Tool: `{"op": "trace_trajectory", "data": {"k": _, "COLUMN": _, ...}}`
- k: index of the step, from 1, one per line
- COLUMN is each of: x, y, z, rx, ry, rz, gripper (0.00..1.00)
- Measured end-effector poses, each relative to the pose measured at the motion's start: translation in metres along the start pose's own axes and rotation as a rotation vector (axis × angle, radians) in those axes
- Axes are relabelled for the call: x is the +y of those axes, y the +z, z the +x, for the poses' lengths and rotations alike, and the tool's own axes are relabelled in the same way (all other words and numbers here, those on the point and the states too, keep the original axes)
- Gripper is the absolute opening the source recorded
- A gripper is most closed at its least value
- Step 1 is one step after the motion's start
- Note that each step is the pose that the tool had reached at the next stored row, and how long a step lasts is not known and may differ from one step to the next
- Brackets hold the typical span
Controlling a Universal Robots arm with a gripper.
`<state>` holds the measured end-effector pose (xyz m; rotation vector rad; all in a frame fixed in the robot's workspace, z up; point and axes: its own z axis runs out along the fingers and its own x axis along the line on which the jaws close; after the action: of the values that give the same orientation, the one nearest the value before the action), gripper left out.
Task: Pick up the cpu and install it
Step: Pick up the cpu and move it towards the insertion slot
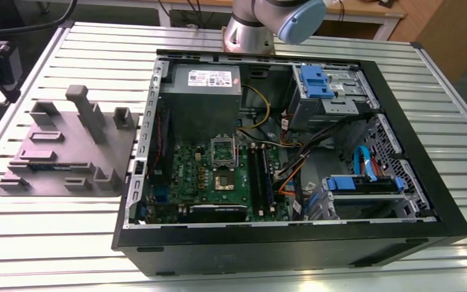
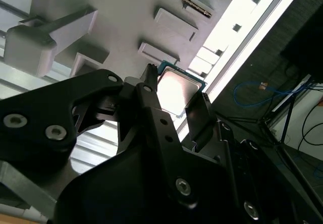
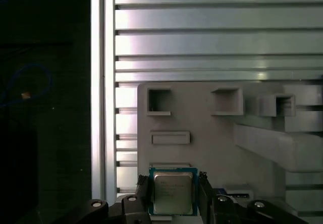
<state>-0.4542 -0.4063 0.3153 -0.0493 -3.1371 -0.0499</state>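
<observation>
I am holding the cpu [image 3: 172, 193] [image 2: 177, 90], and it shows in both wrist views. My two black fingers [image 3: 143, 191] [image 2: 151, 90] press on it, one on each side. So my gripper [image 3: 172, 178] [image 2: 176, 84] is pinching the cpu. The shiny silver top of the cpu faces the first wrist view's camera. A thin blue-green edge runs round it.

Behind the cpu is the grey tray [image 3: 212, 133] [image 2: 131, 12]. It has little square pockets and tall posts. The cpu does not touch the tray but hangs higher up. The tray lies on the table [image 3: 217, 42], which is made of long silver slats.

In the exterior view the tray [image 1: 71, 152] sits on the table [image 1: 55, 243], just beside the big black computer case [image 1: 298, 246], on the exterior view's left of it. The case lies open. Inside it is a green board [image 1: 217, 191] with a square socket [image 1: 221, 180] in the middle. My arm [image 1: 254, 27] stands beyond the case.
</observation>
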Motion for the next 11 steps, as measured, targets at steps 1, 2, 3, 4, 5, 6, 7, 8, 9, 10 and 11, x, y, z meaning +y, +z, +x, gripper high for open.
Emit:
{"op": "trace_trajectory", "data": {"k": 1, "x": 0.0001, "y": -0.0025, "z": 0.0000, "rx": 0.0000, "ry": 0.000, "rz": 0.0000, "gripper": 0.47}}
{"op": "trace_trajectory", "data": {"k": 2, "x": 0.0002, "y": -0.0050, "z": 0.0000, "rx": 0.0000, "ry": 0.000, "rz": 0.0000, "gripper": 0.47}}
{"op": "trace_trajectory", "data": {"k": 3, "x": 0.0003, "y": -0.0077, "z": 0.0000, "rx": 0.0000, "ry": 0.000, "rz": 0.0000, "gripper": 0.47}}
{"op": "trace_trajectory", "data": {"k": 4, "x": 0.0003, "y": -0.0100, "z": 0.0000, "rx": 0.0000, "ry": 0.000, "rz": 0.0000, "gripper": 0.47}}
{"op": "trace_trajectory", "data": {"k": 5, "x": 0.0004, "y": -0.0126, "z": 0.0001, "rx": 0.0000, "ry": 0.000, "rz": 0.0000, "gripper": 0.47}}
{"op": "trace_trajectory", "data": {"k": 6, "x": 0.0005, "y": -0.0151, "z": 0.0001, "rx": 0.0000, "ry": 0.000, "rz": 0.0000, "gripper": 0.47}}
{"op": "trace_trajectory", "data": {"k": 7, "x": 0.0006, "y": -0.0176, "z": 0.0000, "rx": 0.0000, "ry": 0.000, "rz": -0.0001, "gripper": 0.47}}
{"op": "trace_trajectory", "data": {"k": 8, "x": 0.0007, "y": -0.0202, "z": 0.0000, "rx": 0.0000, "ry": 0.000, "rz": -0.0001, "gripper": 0.47}}
{"op": "trace_trajectory", "data": {"k": 9, "x": 0.0008, "y": -0.0231, "z": 0.0000, "rx": 0.0000, "ry": 0.000, "rz": 0.0000, "gripper": 0.47}}
{"op": "trace_trajectory", "data": {"k": 10, "x": 0.0011, "y": -0.0263, "z": 0.0001, "rx": 0.0000, "ry": 0.000, "rz": 0.0000, "gripper": 0.47}}
{"op": "trace_trajectory", "data": {"k": 11, "x": 0.0013, "y": -0.0296, "z": 0.0001, "rx": -0.0001, "ry": 0.000, "rz": 0.0000, "gripper": 0.47}}
